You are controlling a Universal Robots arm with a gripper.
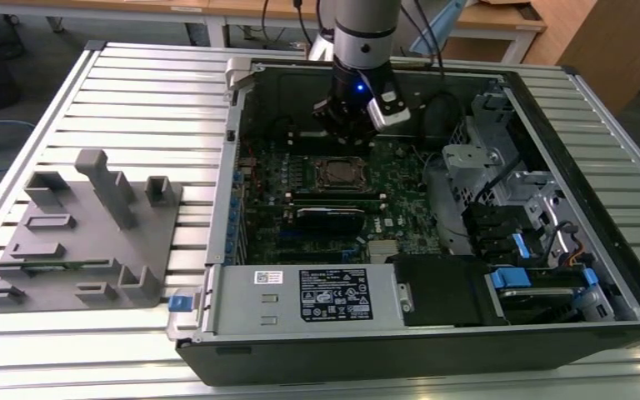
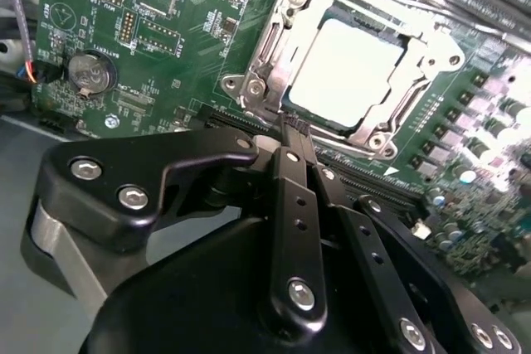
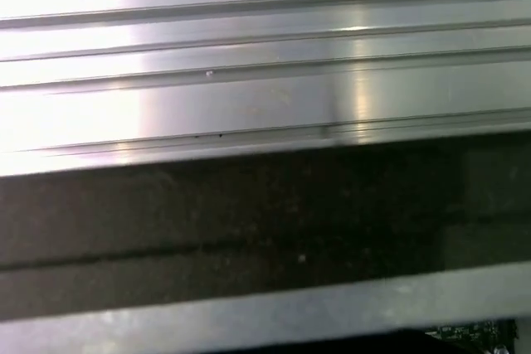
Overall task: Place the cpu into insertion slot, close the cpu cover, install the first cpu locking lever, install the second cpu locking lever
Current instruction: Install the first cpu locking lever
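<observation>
In the exterior view my gripper (image 1: 348, 137) hangs inside the open computer case, just behind the insertion slot (image 1: 339, 173) on the green board. The second wrist view shows the cpu (image 2: 344, 68) lying flat in the slot, its pale silver top showing. The cpu cover (image 2: 278, 43), a thin metal frame, lies down around it. A thin locking lever (image 2: 267, 80) runs along the near side of the frame, and another lever (image 2: 408, 104) along the opposite side. My black fingertips (image 2: 292, 132) are pressed together with nothing between them, close to the frame's near corner.
A long black card (image 1: 332, 218) sits in front of the slot. A labelled metal box (image 1: 303, 296) fills the case front, with drive bays (image 1: 498, 200) on the exterior view's right. A grey fixture rack (image 1: 76, 233) stands on the slatted table (image 1: 153, 83). A coin battery (image 2: 87, 72) is on the board.
</observation>
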